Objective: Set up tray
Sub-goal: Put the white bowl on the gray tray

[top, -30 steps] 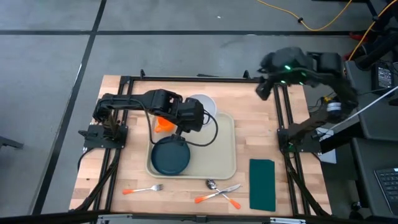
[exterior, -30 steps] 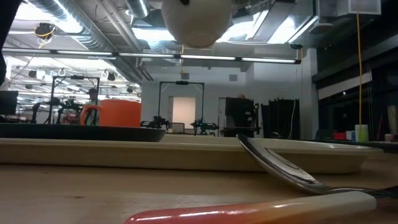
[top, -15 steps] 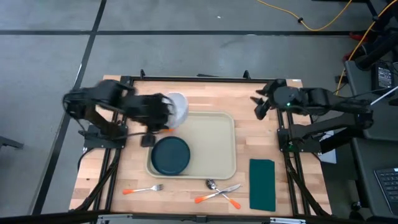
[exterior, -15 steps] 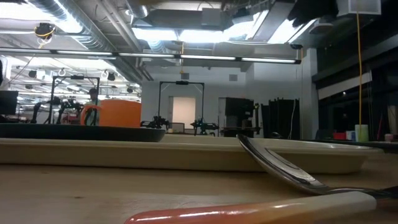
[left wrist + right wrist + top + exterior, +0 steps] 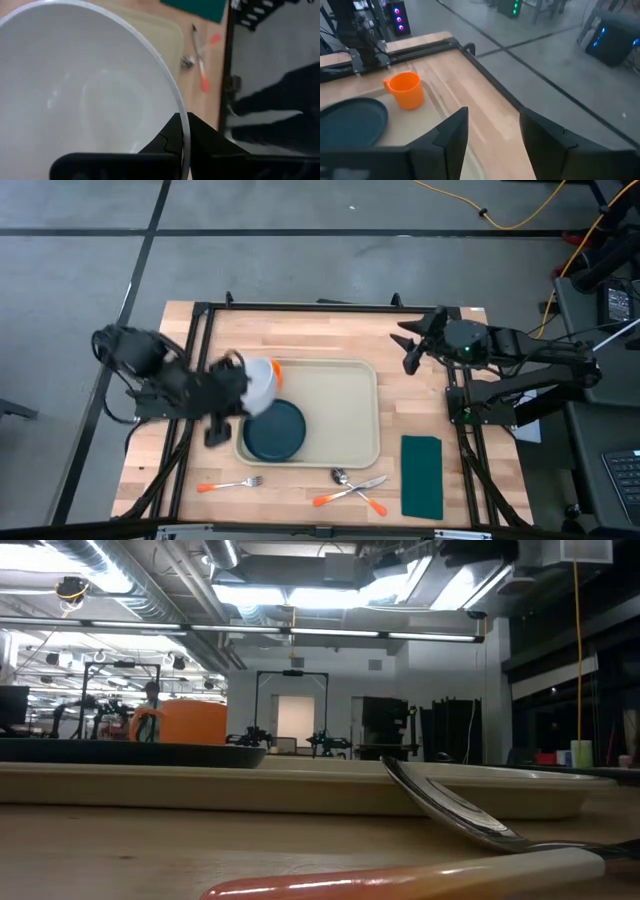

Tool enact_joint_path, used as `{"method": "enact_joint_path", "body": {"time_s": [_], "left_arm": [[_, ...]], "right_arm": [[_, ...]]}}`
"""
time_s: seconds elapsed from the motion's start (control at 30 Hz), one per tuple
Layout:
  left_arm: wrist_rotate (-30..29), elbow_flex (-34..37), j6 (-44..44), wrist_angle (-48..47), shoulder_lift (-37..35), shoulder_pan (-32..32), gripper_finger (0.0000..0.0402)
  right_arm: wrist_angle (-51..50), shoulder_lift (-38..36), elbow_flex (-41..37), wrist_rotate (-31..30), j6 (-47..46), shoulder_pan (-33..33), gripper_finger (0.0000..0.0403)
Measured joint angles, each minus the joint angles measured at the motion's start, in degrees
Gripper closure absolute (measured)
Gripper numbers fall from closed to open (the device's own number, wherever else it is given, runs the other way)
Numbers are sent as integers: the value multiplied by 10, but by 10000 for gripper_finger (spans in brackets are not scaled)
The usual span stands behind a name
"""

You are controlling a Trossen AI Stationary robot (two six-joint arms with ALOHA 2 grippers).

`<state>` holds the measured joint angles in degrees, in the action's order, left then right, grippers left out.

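My left gripper point(image 5: 240, 387) is shut on a white bowl point(image 5: 259, 384) above the left rim of the pale beige tray point(image 5: 340, 415). The bowl fills the left wrist view point(image 5: 85, 95). An orange cup point(image 5: 272, 366) stands on the tray's far left corner, half hidden under the bowl. A dark teal plate point(image 5: 275, 430) lies flat on the tray's near left part. My right gripper point(image 5: 410, 352) hangs open over the table's far right part, beyond the tray's right rim. Its wrist view shows the cup point(image 5: 406, 90) and the plate point(image 5: 350, 117). My left gripper point(image 5: 184, 145) holds the white bowl by its rim point(image 5: 184, 127). One finger point(image 5: 167, 140) is inside the bowl and the other point(image 5: 207, 142) is outside. The gripper comes at it from the table's left side. The bowl is lifted clear.
A dark green napkin point(image 5: 422, 476) lies right of the tray. A fork point(image 5: 228, 484), a spoon point(image 5: 343, 478) and a knife point(image 5: 350, 492) with orange handles lie near the table's near edge. Black frame rails point(image 5: 190, 380) run along both sides.
My left arm drew back toward the table's left edge and then toward the near edge. It carried the white bowl from above the middle of the tray's far edge to above the tray's left rim. The bowl left the low view. My right arm came down and reached toward the tray's far right corner.
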<state>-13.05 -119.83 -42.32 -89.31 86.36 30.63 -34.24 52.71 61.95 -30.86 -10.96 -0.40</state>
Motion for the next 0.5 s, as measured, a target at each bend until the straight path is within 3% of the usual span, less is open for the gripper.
{"method": "enact_joint_path", "body": {"time_s": [0.17,0.5], "left_arm": [[14,1,-40,24,66,34,400],[-12,1,-101,-10,150,31,400]], "right_arm": [[16,1,0,0,25,-1,221],[35,1,0,19,74,-2,221]]}}
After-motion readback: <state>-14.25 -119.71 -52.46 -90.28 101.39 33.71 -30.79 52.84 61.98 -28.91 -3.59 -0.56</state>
